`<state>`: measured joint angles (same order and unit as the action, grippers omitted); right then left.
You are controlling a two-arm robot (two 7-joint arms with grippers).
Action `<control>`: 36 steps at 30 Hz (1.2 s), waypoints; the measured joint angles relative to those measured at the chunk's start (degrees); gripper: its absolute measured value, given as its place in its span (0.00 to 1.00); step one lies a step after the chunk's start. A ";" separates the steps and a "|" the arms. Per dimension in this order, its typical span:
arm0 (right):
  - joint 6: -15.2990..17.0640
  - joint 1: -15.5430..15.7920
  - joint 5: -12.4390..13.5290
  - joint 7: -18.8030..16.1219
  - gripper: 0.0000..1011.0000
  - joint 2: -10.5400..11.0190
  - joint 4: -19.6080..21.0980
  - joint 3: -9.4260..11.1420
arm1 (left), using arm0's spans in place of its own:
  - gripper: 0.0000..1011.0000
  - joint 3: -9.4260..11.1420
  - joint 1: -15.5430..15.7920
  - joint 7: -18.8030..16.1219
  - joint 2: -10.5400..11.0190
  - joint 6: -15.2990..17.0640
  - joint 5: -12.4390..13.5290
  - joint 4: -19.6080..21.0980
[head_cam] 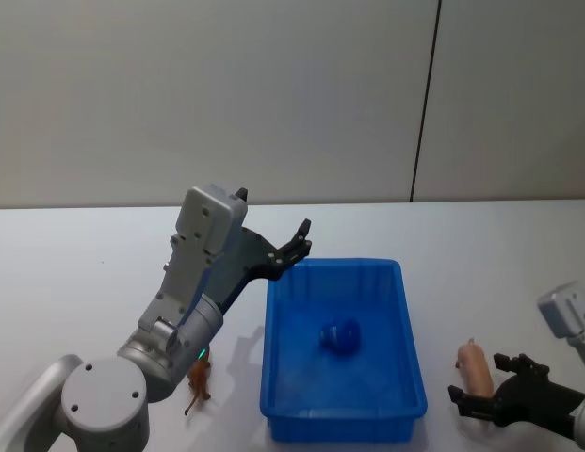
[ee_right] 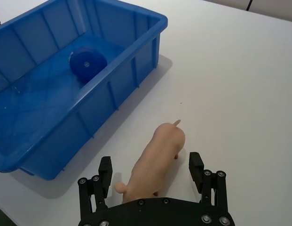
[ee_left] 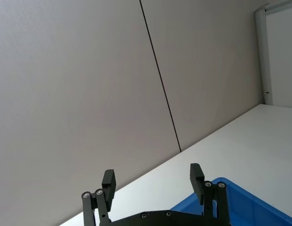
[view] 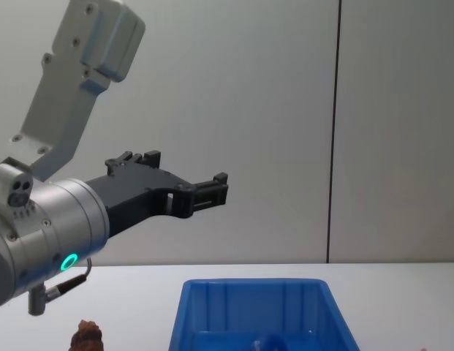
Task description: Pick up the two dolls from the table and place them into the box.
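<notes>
Nearest, right side: right gripper (ee_right: 151, 162) low over the plain white table (head_cam: 85, 273), fingers spread. They straddle a pale pink pig-shaped toy (ee_right: 157, 160) resting on the table (gap either side, no contact seen).

Left front: small reddish-brown furry doll (head_cam: 200, 380) on the table.

Middle: bright blue ribbed plastic box (head_cam: 270, 363), just right of that doll. Rounded blue doll (head_cam: 340, 336) lies inside on its floor.

Beyond: left gripper (head_cam: 304, 237) raised above the box's far left corner, fingers wide apart, holding nothing.
</notes>
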<state>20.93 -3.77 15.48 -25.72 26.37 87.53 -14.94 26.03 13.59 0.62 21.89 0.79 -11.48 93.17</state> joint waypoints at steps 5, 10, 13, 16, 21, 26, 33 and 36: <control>0.46 -0.20 -0.02 -0.19 0.98 -0.31 -0.41 -0.33 | 0.99 0.00 0.00 0.00 0.00 0.00 0.00 0.00; 0.87 -0.36 -0.02 -0.35 0.88 -0.53 -0.66 -0.55 | 0.99 0.00 0.00 0.00 0.00 0.00 0.00 0.00; 1.08 -0.43 -0.02 -0.35 0.79 -0.65 -0.80 -0.66 | 0.99 0.00 0.00 0.00 0.00 0.00 0.00 0.00; 1.26 -0.52 -0.01 -0.31 0.70 -0.74 -0.90 -0.75 | 0.99 0.00 0.00 0.00 0.00 0.00 0.00 0.00; 1.38 -0.63 0.00 -0.08 0.56 -0.80 -1.00 -0.79 | 0.99 0.00 0.00 0.00 0.00 0.00 0.00 0.00; 1.29 -0.76 -0.11 0.40 0.38 -0.81 -1.02 -0.80 | 0.99 0.00 0.00 0.00 0.00 0.00 0.00 0.00; -0.29 -0.97 -0.91 1.32 0.37 -0.69 -0.49 -0.70 | 0.99 0.00 0.00 0.00 0.00 0.00 0.00 0.00; -1.25 -1.10 -1.29 1.74 0.36 -0.64 -0.02 -0.59 | 0.99 0.00 0.00 0.00 0.00 0.00 0.00 0.00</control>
<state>19.69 -4.87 14.19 -23.98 25.73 87.50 -15.53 26.03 13.59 0.63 21.90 0.80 -11.48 93.17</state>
